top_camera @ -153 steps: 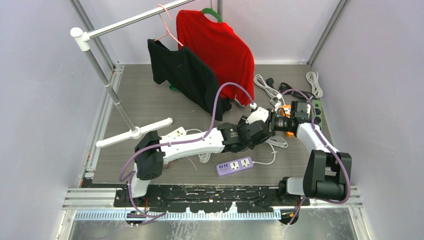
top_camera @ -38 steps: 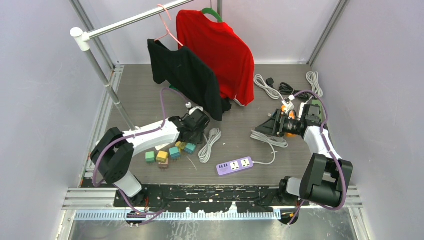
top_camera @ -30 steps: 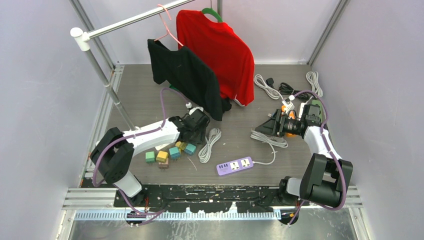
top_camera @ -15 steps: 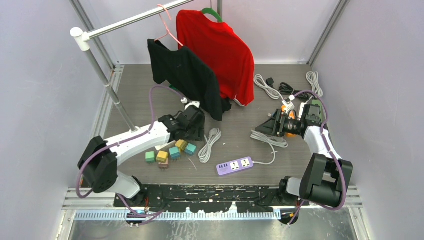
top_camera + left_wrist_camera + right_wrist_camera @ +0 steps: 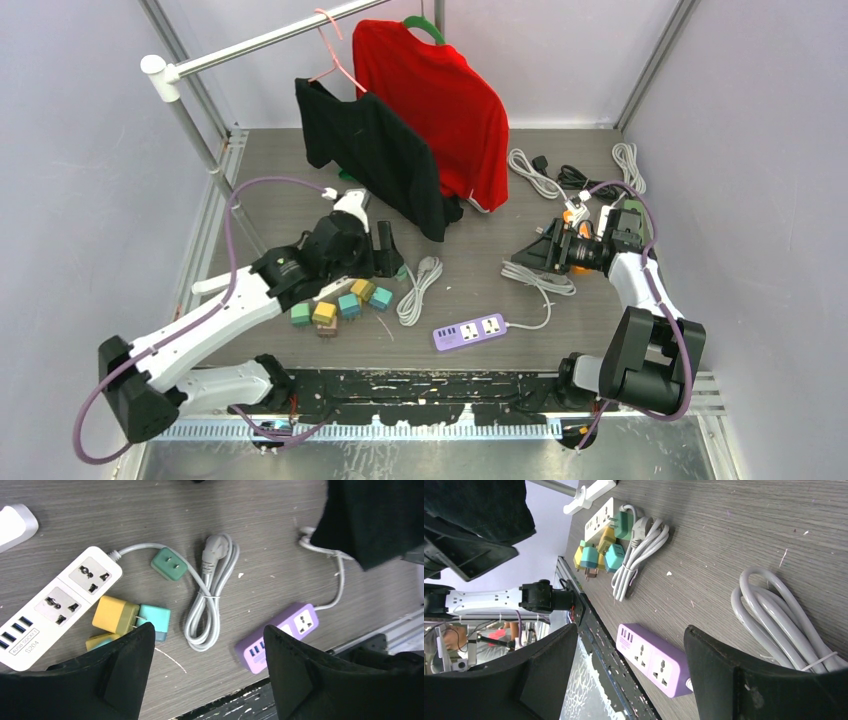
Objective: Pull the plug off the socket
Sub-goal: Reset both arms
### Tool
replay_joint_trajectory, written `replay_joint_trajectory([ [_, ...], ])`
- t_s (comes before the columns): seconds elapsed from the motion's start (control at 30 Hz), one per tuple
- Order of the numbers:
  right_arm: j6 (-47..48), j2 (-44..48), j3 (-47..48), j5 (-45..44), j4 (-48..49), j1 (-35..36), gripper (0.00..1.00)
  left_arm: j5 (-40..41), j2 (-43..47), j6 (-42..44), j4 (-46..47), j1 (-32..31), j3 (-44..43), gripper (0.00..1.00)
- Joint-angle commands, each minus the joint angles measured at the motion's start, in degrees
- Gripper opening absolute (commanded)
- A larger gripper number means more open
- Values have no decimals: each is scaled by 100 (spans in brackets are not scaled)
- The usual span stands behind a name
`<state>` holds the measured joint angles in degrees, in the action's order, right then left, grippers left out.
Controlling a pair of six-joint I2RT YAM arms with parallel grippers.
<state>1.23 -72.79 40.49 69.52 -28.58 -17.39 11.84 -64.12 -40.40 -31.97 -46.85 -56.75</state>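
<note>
Left gripper (image 5: 207, 630): fingers spread wide, nothing held; positioned above the near-left part of the tabletop. White power strip (image 5: 50, 605): lies flat toward the left edge, both universal sockets bare. Green plug (image 5: 169, 563): loose on the table, prongs up, just beside the strip's cable outlet. Right gripper (image 5: 629, 630): fingers apart, empty; near the right edge, beside a coiled grey cable (image 5: 784, 625)
</note>
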Motion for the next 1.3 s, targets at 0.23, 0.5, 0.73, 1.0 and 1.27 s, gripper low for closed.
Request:
replay_joint_trajectory([
  [0.23,2454,111,2389,-625,-3495,-227,85,-883,1358,495,300,32,-812,95],
  [0.5,1343,-403,6309,-1528,-4328,-1189,100,-680,1454,764,-832,34,-2880,98],
  [0.73,132,586,7142,-3050,-3060,-1199,100,-399,1405,775,-1332,29,-4093,100],
  [1.0,-1185,778,7630,-2726,-2977,-1199,100,-292,1339,938,-1470,36,-4636,100],
  [1.27,-1840,846,7710,-2996,-2922,-1197,100,-105,1485,1059,-1488,25,-4555,100],
])
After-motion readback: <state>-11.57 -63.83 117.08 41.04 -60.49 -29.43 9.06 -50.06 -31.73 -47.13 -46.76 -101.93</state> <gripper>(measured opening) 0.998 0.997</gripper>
